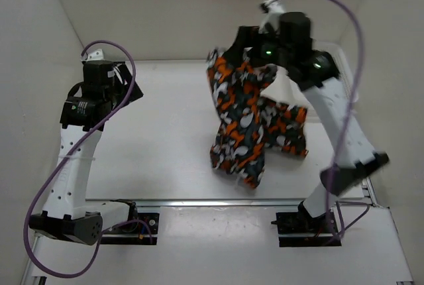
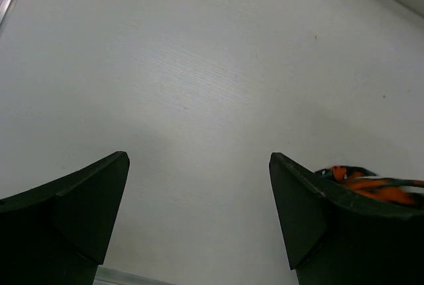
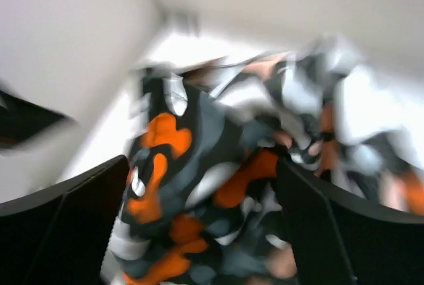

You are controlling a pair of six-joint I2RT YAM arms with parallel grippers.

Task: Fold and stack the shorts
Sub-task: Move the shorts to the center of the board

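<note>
The shorts, printed in orange, white, grey and black, hang just right of the middle of the table, one end raised toward my right gripper. In the right wrist view the shorts fill the gap between the wide-apart fingers, and the picture is blurred. My left gripper is open and empty over the bare table at the left. In the left wrist view a scrap of the shorts shows behind the right finger.
White walls close in the table at the back and both sides. A metal rail runs along the near edge by the arm bases. Purple cables loop over both arms.
</note>
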